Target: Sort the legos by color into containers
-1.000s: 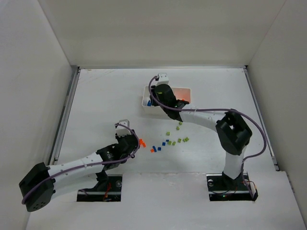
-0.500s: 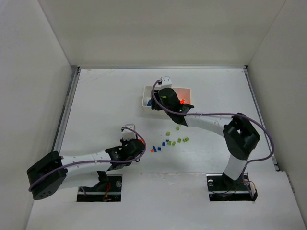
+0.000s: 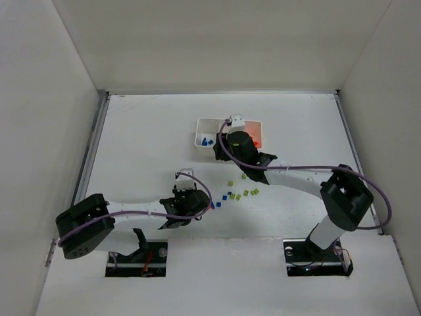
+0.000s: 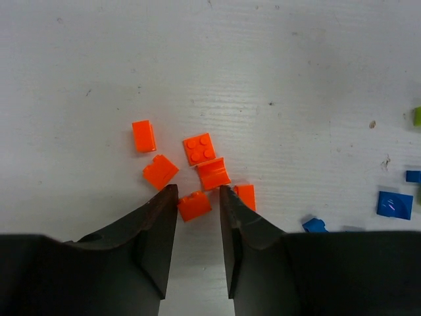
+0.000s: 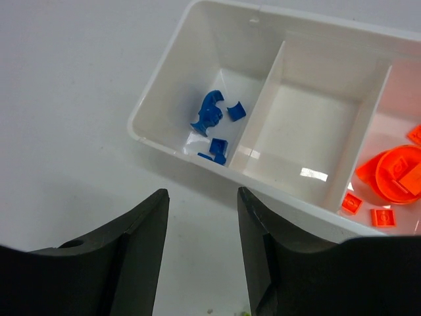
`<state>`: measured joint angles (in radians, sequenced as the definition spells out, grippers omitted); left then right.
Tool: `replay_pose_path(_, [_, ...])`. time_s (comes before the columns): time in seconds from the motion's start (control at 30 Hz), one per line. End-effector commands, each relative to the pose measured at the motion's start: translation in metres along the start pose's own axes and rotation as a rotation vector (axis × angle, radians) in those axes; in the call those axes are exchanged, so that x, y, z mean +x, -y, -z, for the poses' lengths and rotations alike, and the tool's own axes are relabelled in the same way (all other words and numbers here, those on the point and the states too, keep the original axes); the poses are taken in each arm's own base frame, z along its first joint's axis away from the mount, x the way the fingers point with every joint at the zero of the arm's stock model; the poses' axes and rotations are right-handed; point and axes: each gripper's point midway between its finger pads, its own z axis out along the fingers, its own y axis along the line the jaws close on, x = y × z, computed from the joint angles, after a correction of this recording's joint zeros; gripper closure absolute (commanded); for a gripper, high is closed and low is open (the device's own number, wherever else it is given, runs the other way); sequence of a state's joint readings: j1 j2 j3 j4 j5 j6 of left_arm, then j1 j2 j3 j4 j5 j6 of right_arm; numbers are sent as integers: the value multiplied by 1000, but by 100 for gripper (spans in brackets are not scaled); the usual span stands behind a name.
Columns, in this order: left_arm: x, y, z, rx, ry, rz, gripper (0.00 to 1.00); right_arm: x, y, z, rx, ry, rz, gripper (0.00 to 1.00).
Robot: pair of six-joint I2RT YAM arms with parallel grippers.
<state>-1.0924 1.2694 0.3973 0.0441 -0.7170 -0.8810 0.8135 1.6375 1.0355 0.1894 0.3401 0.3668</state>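
The tray sat toward the far edge of the table, about midway between its left and right edges. In the right wrist view, the tray's left compartment held several blue pieces, and its right compartment held orange pieces, some flat and one rounded.

The right gripper hung over bare table just beside the tray's left end, on its near side. Its jaws stood apart with nothing between them. From above, this gripper covered the middle of the tray.

The loose bricks lay around the middle of the table, nearer the near edge than the far one. A scatter of green bricks was on the right of the group, a few blue bricks lay beside them, and the orange bricks were on the left, mostly hidden from above by the left gripper.

The left wrist view showed six orange bricks clustered close together, some of them touching. The left gripper was low over them with its jaws apart, and one orange brick lay between the fingertips, not yet clamped. Another orange brick lay just beside the right finger. Three blue bricks and the edge of a green one showed toward that view's right side, well apart from the orange cluster.
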Motion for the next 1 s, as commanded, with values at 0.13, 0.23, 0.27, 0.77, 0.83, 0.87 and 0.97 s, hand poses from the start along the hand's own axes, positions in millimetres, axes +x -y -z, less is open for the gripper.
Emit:
replay_pose_path(0.13, [-2, -5, 4, -28, -4, 0, 83, -14, -5, 30, -41, 70, -43, 48])
replay_pose_path(0.23, [-12, 3, 14, -3, 6, -5, 86, -7, 3, 42, -34, 68, -56, 48])
replay_pose_path(0.27, [-17, 6, 19, 7, 15, 0, 87, -5, 6, 46, -35, 68, -63, 48])
replay_pose_path(0.77, [-148, 118, 21, 304, 156, 106, 89, 77, 80, 118, 109, 38, -270, 66])
replay_pose_path(0.83, [-170, 143, 10, 351, 184, 110, 89, 93, 81, 123, 114, 6, -321, 82])
replay_pose_path(0.87, [-183, 158, 2, 376, 196, 108, 89, 100, 79, 126, 112, -12, -338, 83])
replay_pose_path(0.97, [-203, 195, -26, 423, 183, 98, 89, 111, 70, 133, 100, -28, -347, 80])
